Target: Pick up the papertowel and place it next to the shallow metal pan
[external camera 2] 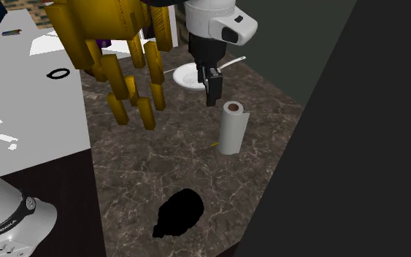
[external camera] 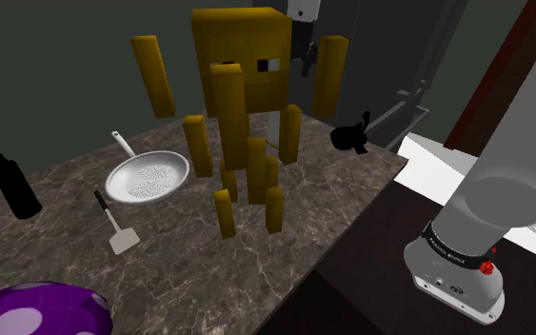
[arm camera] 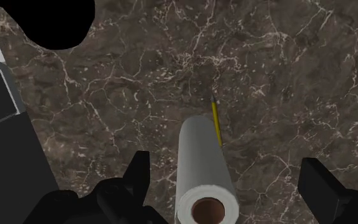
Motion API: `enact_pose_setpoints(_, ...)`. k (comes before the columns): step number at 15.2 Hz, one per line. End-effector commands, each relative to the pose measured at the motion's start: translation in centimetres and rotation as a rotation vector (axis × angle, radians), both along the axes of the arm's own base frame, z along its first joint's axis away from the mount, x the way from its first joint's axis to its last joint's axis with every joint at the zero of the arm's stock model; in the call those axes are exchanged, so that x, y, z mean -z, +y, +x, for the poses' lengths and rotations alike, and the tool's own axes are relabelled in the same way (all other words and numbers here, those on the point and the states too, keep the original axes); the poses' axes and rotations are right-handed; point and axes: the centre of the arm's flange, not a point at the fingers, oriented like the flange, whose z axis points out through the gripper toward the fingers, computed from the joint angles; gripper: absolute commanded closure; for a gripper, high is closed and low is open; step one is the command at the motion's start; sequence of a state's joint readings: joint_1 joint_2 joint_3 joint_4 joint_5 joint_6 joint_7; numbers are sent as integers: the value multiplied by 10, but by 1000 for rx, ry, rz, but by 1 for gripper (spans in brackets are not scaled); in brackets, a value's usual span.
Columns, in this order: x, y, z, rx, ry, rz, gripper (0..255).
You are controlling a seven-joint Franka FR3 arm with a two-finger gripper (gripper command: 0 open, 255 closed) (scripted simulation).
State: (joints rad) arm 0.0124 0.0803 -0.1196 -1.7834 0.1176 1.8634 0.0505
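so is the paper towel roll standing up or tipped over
Upright. The paper towel roll stands on end on the counter, its core opening facing up.

papertowel upright | claw near its top | pan beyond

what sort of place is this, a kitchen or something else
Most likely a kitchen: a dark marbled countertop, with a shallow metal pan and a spatula lying on it, and a paper towel roll standing upright.
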Motion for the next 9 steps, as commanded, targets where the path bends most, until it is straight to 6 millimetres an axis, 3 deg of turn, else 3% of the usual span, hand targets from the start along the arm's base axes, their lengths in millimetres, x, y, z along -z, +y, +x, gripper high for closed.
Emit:
enact_pose_setpoints(1, 14, -6, 26, 8, 10, 3, 0)
enact_pose_setpoints(8, 61, -21, 110, 37, 46, 13, 0)
enact_pose_setpoints(9, 61, -21, 110, 37, 46, 13, 0)
